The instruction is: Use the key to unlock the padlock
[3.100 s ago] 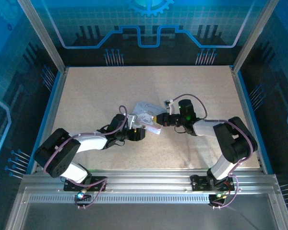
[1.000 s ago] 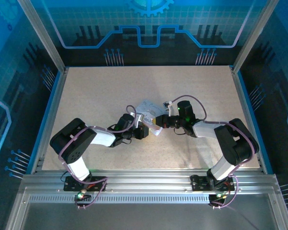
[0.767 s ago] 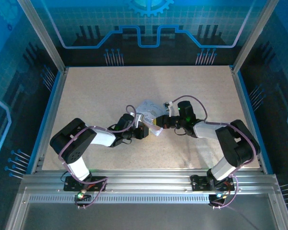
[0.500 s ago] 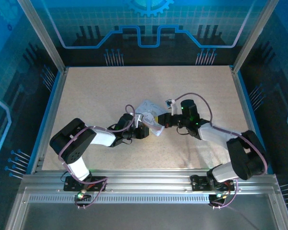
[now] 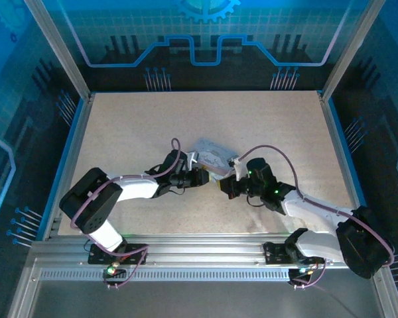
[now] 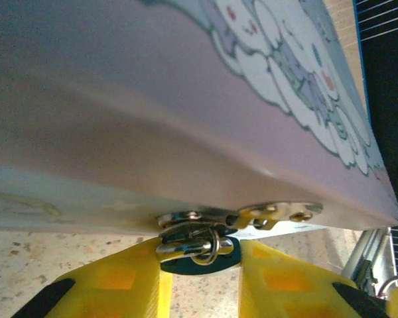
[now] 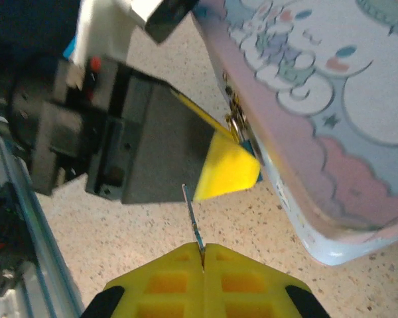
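Note:
The padlock point(image 6: 200, 260), teal with a silvery shackle point(image 6: 189, 249), hangs from the hasp of the pale blue cartoon tin point(image 6: 186, 119). My left gripper point(image 6: 199, 281) is closing on the padlock, its yellow fingers point(image 6: 113, 285) on both sides of the body. In the top view the left gripper point(image 5: 200, 176) sits at the tin's point(image 5: 213, 158) near side. My right gripper point(image 7: 203, 250) is shut on the key point(image 7: 192, 215), whose thin blade sticks up from the closed fingertips, apart from the padlock point(image 7: 249, 150). The right gripper point(image 5: 224, 188) is just in front of the tin.
The tin point(image 7: 318, 99) lies at the middle of the speckled table point(image 5: 132, 126). In the right wrist view the left gripper's dark body point(image 7: 119, 132) and yellow finger point(image 7: 229, 169) stand close ahead of the key. Blue-edged walls point(image 5: 73, 152) enclose the table.
The right arm has pulled back toward the near edge and swung, drawing its gripper away from the tin. The left gripper stays at the tin, which has shifted slightly.

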Tool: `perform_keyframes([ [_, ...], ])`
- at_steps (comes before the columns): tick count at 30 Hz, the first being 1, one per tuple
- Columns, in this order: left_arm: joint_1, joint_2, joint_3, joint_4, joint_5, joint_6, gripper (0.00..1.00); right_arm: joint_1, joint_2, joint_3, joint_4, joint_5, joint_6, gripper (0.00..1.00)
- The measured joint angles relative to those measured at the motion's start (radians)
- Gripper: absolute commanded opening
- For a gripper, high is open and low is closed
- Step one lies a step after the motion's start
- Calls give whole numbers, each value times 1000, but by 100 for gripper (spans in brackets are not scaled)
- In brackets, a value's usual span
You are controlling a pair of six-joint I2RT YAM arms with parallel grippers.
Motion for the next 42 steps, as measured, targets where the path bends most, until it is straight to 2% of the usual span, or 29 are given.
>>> perform_keyframes([
  [9,0,-11,24,-35,31,-87,23,52,51,-15,-9,86,-38,0],
  [17,0,-13,24,-41,34,-124,22,60,134,-16,39,130,-39,0],
  [27,0,-31,24,-42,34,-144,22,62,193,-16,105,149,-32,0],
  [42,0,-31,24,-42,34,-145,24,62,196,-16,138,149,-32,0],
])
